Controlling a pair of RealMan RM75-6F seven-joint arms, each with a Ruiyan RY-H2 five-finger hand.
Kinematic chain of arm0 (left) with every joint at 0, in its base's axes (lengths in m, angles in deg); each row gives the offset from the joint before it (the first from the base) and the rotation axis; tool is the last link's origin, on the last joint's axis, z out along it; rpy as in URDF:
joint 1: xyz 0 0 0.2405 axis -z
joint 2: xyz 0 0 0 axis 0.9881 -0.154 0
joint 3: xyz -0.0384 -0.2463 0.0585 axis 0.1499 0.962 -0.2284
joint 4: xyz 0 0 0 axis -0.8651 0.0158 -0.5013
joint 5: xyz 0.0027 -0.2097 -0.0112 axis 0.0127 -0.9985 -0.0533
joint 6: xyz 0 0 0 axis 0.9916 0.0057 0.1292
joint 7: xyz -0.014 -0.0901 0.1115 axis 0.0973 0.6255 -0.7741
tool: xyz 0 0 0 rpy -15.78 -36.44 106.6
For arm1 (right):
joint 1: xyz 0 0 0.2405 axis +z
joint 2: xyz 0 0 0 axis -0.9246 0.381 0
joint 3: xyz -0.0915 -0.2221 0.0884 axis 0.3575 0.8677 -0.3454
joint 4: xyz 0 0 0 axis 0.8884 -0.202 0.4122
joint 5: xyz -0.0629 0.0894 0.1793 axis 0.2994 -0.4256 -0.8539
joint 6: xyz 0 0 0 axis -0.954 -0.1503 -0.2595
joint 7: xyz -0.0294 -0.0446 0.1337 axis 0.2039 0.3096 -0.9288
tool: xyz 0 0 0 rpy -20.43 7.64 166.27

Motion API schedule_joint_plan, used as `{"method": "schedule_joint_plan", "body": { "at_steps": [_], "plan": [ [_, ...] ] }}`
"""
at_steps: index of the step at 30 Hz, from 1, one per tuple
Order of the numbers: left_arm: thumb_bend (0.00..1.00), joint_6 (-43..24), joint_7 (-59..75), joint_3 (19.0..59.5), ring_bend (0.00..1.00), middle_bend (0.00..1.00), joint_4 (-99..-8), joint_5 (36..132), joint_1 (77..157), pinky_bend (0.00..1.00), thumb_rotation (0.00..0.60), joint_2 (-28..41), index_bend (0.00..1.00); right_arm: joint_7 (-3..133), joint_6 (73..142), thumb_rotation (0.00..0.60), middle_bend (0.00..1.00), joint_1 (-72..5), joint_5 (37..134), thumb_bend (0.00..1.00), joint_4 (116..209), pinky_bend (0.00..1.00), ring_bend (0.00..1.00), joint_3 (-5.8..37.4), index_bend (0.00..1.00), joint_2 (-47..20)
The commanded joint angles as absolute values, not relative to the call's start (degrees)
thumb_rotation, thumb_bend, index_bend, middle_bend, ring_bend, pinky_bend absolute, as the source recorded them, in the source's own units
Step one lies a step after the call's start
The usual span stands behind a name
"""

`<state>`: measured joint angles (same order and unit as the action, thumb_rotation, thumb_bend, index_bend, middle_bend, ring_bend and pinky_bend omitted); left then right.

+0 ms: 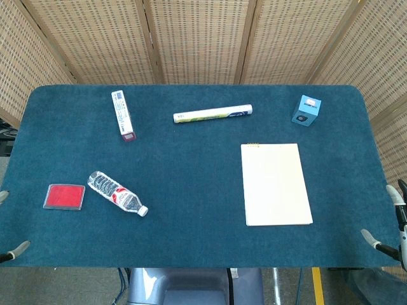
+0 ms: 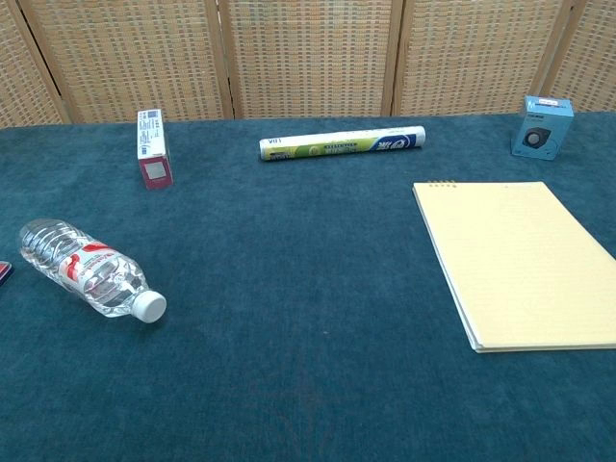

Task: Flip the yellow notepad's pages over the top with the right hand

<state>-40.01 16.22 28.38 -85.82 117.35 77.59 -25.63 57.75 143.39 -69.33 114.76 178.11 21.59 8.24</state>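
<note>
1. One yellow notepad (image 1: 276, 183) lies flat and closed on the right half of the blue surface (image 1: 191, 184), its binding at the far edge and nothing touching it; the chest view shows it the same way (image 2: 525, 260).
2. The right hand (image 1: 391, 229) shows only at the right edge of the head view, off the near right corner of the surface and well apart from the notepad. A few pale fingertips (image 1: 367, 236) are spread with nothing between them, so it looks open and empty.
3. The left hand (image 1: 13, 244) appears only as fingertips at the left edge of the head view, too little to tell how far open it is.
4. One clear water bottle (image 2: 91, 269) lies on its side at the near left, white cap pointing toward the centre.
5. One red flat case (image 1: 64, 196) sits just left of the bottle.
6. One long narrow box (image 1: 123, 115) lies at the far left.
7. One white-and-green tube (image 2: 342, 143) lies across the far middle.
8. One small blue box (image 1: 306, 110) stands at the far right, beyond the notepad.
</note>
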Motion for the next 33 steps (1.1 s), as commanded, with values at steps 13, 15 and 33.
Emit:
{"method": "schedule_joint_plan", "body": {
  "at_steps": [13, 15, 33],
  "plan": [
    [0.00, -37.8, 17.3, 28.9, 0.00, 0.00, -87.0, 114.8, 78.5, 0.00, 0.600, -26.9, 0.00, 65.1, 133.1, 0.600, 0.00, -62.6, 122.2, 0.33, 170.5, 0.00, 0.00, 24.6, 0.00, 3.4],
    [0.00, -37.3, 17.1, 29.1, 0.00, 0.00, -87.3, 114.1, 78.8, 0.00, 0.600, -27.0, 0.00, 66.3, 130.9, 0.600, 0.00, -61.0, 123.8, 0.40, 168.0, 0.00, 0.00, 25.3, 0.00, 2.0],
    [0.00, -35.9, 15.3, 29.4, 0.00, 0.00, -88.4, 113.3, 79.4, 0.00, 0.600, -27.0, 0.00, 62.5, 120.2, 0.600, 0.00, -51.9, 127.0, 0.44, 151.2, 0.00, 0.00, 28.5, 0.00, -11.1]
  ]
}}
